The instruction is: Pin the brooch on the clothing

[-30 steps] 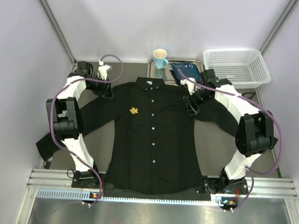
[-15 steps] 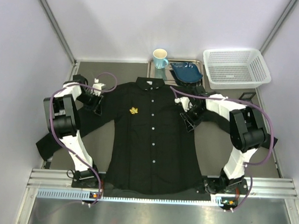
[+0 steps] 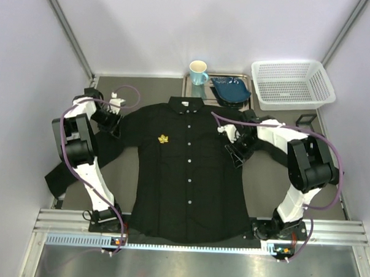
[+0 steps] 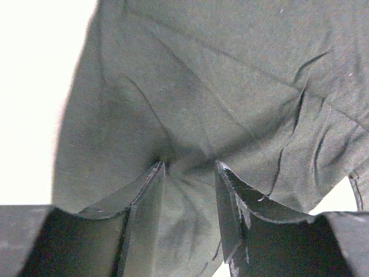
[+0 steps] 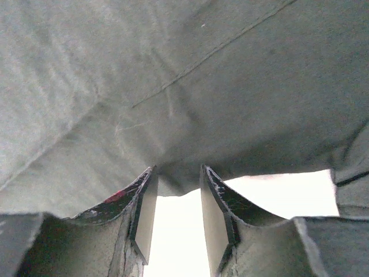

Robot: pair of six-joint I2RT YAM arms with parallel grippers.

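The black button-up shirt (image 3: 189,175) lies flat, front up, in the middle of the table. The golden leaf brooch (image 3: 164,138) sits on its chest, left of the button row. My left gripper (image 3: 110,118) is down at the shirt's left shoulder and sleeve. In the left wrist view (image 4: 190,167) its jaws stand apart with wrinkled shirt cloth (image 4: 230,86) under and between them. My right gripper (image 3: 235,154) is at the right armpit edge. In the right wrist view (image 5: 177,170) its jaws stand apart at the cloth's edge (image 5: 202,86), with bare table between them.
A light blue cup (image 3: 198,71) and a blue dish (image 3: 231,89) on a metal tray stand behind the collar. A white basket (image 3: 292,85) is at the back right. A small black object (image 3: 307,120) lies near it. The left sleeve (image 3: 60,176) trails toward the left wall.
Both grippers have come down and toward me from the shirt's shoulders: the left out to the left sleeve, the right down to the right armpit edge. The shirt and brooch have shifted slightly left and toward me.
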